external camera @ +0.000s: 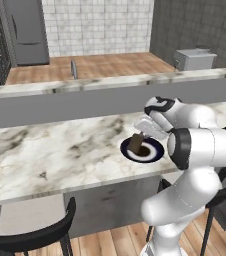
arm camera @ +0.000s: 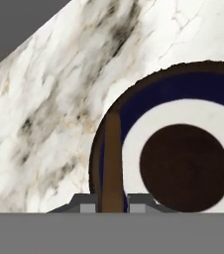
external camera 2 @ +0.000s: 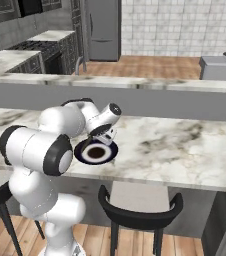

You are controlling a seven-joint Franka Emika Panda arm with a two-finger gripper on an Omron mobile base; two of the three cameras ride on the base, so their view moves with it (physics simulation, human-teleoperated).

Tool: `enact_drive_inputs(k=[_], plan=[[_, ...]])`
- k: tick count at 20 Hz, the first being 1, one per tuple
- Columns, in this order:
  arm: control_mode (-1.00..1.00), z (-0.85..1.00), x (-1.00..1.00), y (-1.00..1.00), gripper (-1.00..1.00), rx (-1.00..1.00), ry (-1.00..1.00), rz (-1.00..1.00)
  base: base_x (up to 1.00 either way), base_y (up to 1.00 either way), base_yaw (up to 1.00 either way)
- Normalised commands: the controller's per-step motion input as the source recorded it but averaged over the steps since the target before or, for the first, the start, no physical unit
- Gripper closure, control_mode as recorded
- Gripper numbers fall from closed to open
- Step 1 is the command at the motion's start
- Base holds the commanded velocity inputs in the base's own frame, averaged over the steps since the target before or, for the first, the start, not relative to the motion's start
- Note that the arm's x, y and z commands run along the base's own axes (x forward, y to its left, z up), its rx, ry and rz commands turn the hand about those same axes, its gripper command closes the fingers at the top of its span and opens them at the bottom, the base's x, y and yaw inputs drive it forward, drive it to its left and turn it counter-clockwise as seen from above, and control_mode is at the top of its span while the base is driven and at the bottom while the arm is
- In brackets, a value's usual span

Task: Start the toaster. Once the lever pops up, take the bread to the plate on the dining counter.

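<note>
Pinched edge-on in the pincer (arm camera: 112, 206), the bread (arm camera: 112, 158) hangs over the plate (arm camera: 183, 89); light, stiff, crumbly, best gripped across its faces.

dining counter (external camera: 60, 150): white marble, gray-brown veins | plate (external camera: 155, 154): dark rim, white ring, dark centre, lying near the counter's front edge

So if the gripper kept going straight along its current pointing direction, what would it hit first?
Most likely the plate. The gripper, shut on the bread, points down at it; the bread's far edge would probably land there first, though depth is unclear.
</note>
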Motion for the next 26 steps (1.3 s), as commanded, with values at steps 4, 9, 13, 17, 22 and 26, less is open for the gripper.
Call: enact_drive_inputs(k=[4, 9, 13, 17, 22, 26], plan=[[-1.00, -0.02, 0.00, -0.01, 1.00, 0.00, 0.00, 0.00, 0.00, 0.00, 0.00], [-1.00, -0.08, -0.01, -0.08, 1.00, 0.01, 0.00, 0.00, 0.00, 0.00, 0.00], [-1.00, -0.10, -0.12, -0.05, 1.00, 0.03, 0.00, 0.00, 0.00, 0.00, 0.00], [-1.00, -0.16, -0.11, -0.01, 1.00, 0.02, 0.00, 0.00, 0.00, 0.00, 0.00], [-1.00, -0.21, -0.02, -0.01, 1.00, 0.03, 0.00, 0.00, 0.00, 0.00, 0.00], [-1.00, -0.16, -0.05, -0.08, 1.00, 0.05, 0.00, 0.00, 0.00, 0.00, 0.00]])
